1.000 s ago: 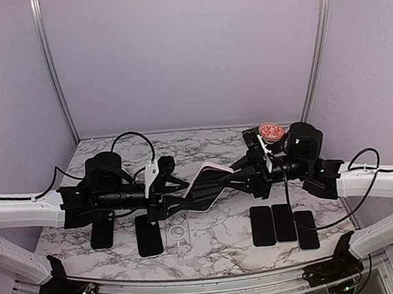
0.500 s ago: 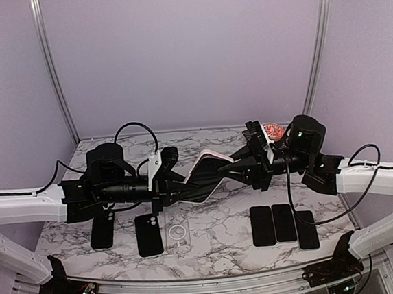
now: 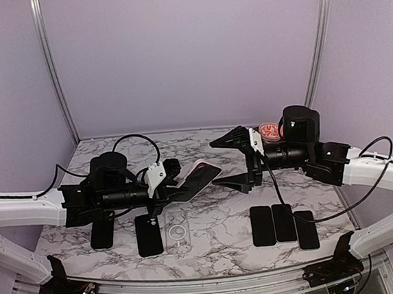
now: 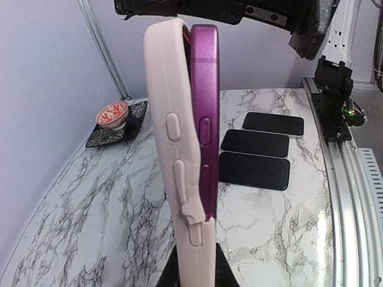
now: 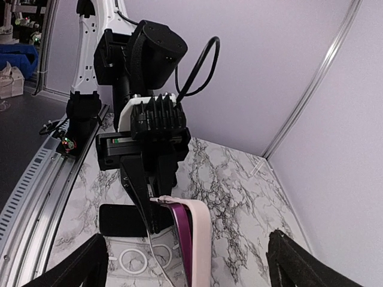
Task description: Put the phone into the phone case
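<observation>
My left gripper (image 3: 180, 183) is shut on the lower end of a pale pink phone case (image 3: 199, 166) with a purple phone (image 3: 198, 179) in it, held above the table's middle. In the left wrist view the case (image 4: 173, 149) stands edge-on. The phone (image 4: 204, 107) sits in it at the bottom, and the case's top corner curls away from it. My right gripper (image 3: 227, 161) is open just right of the phone's free end and touches nothing. The right wrist view shows the phone (image 5: 181, 236) and case (image 5: 201, 239) between its spread fingers (image 5: 84, 269).
Three black phones (image 3: 284, 223) lie in a row at the front right. Two more black phones (image 3: 149, 235) and a clear case (image 3: 178, 232) lie at the front left. A red-and-white dish on a black stand (image 3: 271, 131) is at the back right.
My right gripper has opened and let go of the phone and case. My left gripper has shut on them and now holds them alone, a little lower.
</observation>
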`<state>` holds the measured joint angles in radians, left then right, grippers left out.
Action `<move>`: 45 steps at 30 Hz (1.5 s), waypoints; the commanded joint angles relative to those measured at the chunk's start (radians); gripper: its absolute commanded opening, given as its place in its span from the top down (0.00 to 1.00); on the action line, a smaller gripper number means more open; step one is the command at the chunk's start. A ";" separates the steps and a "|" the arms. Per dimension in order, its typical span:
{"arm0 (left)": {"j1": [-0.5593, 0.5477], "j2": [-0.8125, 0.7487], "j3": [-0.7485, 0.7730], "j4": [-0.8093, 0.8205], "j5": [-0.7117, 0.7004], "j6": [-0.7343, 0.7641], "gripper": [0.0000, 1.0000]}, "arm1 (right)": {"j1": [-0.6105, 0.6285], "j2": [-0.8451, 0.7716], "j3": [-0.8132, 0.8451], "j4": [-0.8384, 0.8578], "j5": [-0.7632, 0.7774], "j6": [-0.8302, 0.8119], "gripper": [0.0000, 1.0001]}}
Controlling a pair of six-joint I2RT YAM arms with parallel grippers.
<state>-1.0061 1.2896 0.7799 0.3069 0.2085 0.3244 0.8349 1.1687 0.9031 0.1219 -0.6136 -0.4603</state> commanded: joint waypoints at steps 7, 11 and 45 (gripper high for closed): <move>-0.003 -0.037 0.013 0.014 -0.048 0.073 1.00 | 0.068 0.164 0.214 -0.259 -0.001 -0.222 0.43; -0.005 -0.041 0.012 0.012 -0.048 0.073 1.00 | 0.073 0.176 0.213 -0.242 -0.009 -0.215 0.64; -0.005 -0.059 0.031 0.388 0.066 -0.502 1.00 | 0.064 0.153 -0.065 0.605 -0.023 0.542 0.63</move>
<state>-1.0126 1.2362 0.7795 0.5404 0.2485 -0.1158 0.8673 1.3006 0.7765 0.6449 -0.6098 0.0525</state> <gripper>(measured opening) 0.074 0.531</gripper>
